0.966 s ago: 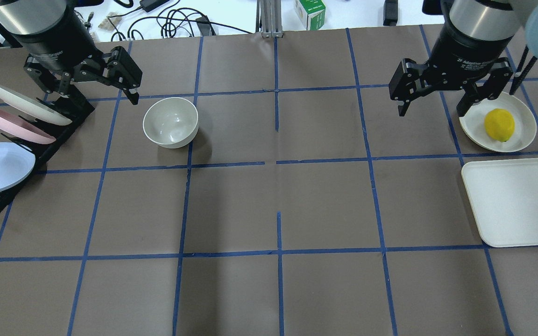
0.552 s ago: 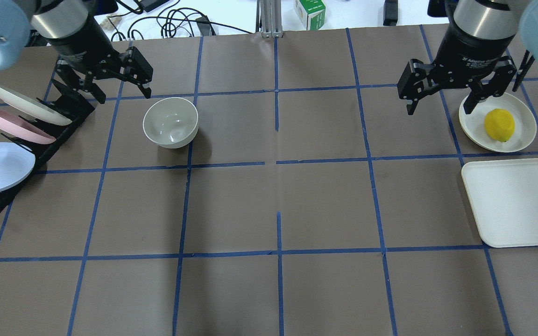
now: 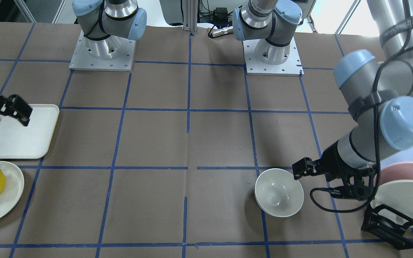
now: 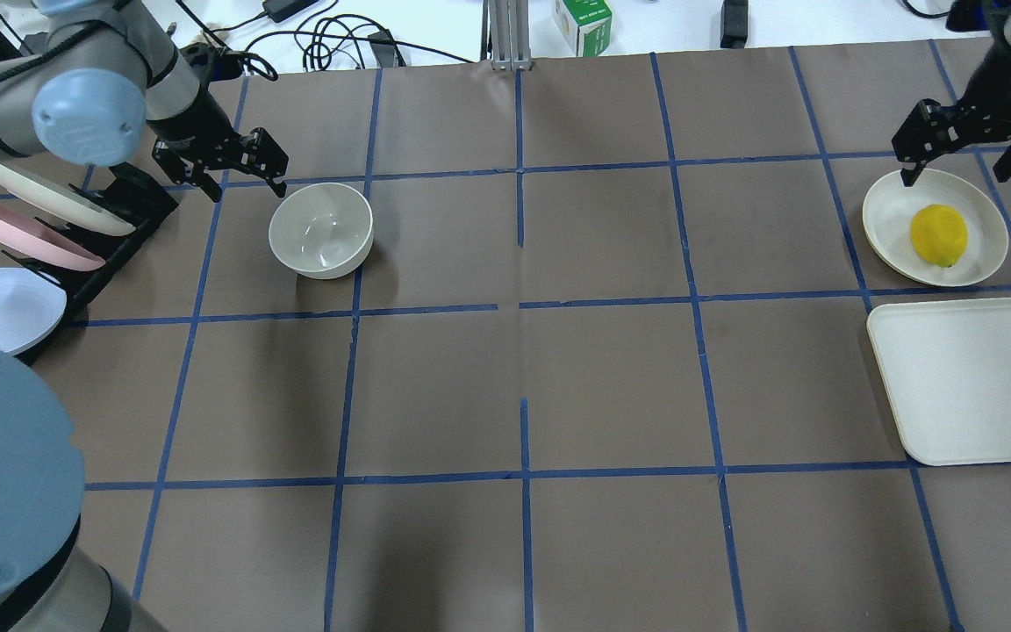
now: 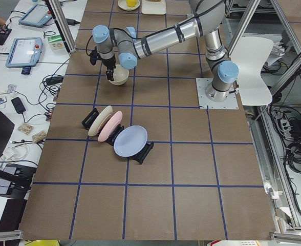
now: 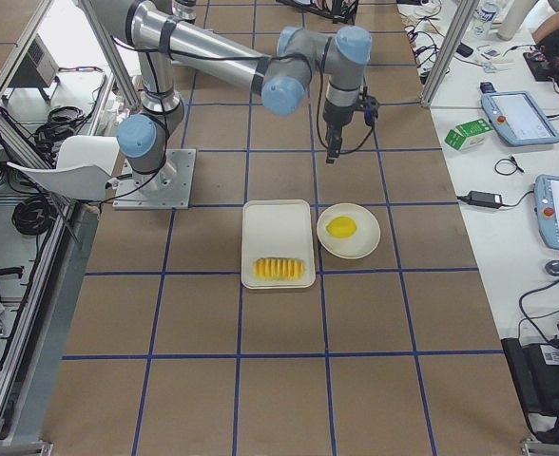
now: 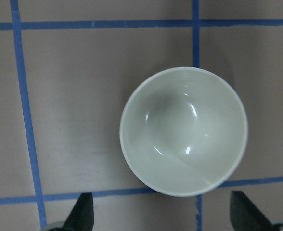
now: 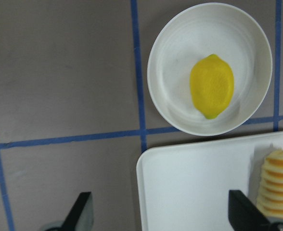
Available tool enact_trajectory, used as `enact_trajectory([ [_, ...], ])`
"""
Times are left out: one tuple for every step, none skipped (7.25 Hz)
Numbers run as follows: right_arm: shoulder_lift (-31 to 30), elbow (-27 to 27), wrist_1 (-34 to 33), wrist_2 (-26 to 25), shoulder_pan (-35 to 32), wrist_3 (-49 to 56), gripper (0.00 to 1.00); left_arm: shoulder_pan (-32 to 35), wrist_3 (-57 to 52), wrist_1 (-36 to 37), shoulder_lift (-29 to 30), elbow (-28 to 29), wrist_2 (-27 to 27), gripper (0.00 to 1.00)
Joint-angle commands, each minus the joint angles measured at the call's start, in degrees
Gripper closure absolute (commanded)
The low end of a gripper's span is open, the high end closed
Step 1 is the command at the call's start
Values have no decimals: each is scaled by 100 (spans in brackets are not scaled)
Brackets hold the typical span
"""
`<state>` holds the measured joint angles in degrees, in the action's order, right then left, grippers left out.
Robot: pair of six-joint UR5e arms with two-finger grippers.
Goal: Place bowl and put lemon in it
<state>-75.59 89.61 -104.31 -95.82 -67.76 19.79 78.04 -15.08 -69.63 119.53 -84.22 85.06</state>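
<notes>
Off-white glossy round bowl (image 4: 321,230); dimpled oval lemon (image 4: 938,234).

Here's my surface (image 4: 611,386): brown, flat, ruled into big squares by blue tape (image 4: 435,307). Over on my left, the bowl (image 4: 321,230) stands upright right on the brown, mouth up, its edge overlapping one tape line. Further left, near it but apart, a black rack (image 4: 141,200) sits on the surface at a slant to the grid. Swing across to my right: a round white plate (image 4: 881,219) lies flat out on the far side, and just beside it, closer to me, a white rectangular tray (image 4: 962,386), one tape line running between the two. Back at my end, my two metal base plates (image 3: 102,53) sit side by side on the surface.
</notes>
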Motion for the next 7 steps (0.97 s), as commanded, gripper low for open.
enact_trajectory([
  [675, -14, -790, -7, 307, 1102, 0, -43, -127, 579, 396, -347, 1, 0],
  [973, -31, -1193, -7, 386, 1228, 0, -35, -49, 695, 396, -480, 1, 1],
  [1211, 12, -1388, 63, 517, 1360, 0, -34, -31, 696, 396, -507, -7, 2],
  [1457, 4, -1564, 81, 527, 1326, 0, -17, -39, 705, 396, -508, -7, 17],
  [1651, 4, -1758, 90, 527, 1352, 0, -17, -22, 705, 413, -508, 1, 42],
  [1853, -48, -1803, 98, 527, 1326, 0, -8, -22, 705, 413, -508, -16, 60],
  [1916, -49, -1951, 90, 527, 1326, 0, 9, -22, 705, 396, -508, -34, 79],
])
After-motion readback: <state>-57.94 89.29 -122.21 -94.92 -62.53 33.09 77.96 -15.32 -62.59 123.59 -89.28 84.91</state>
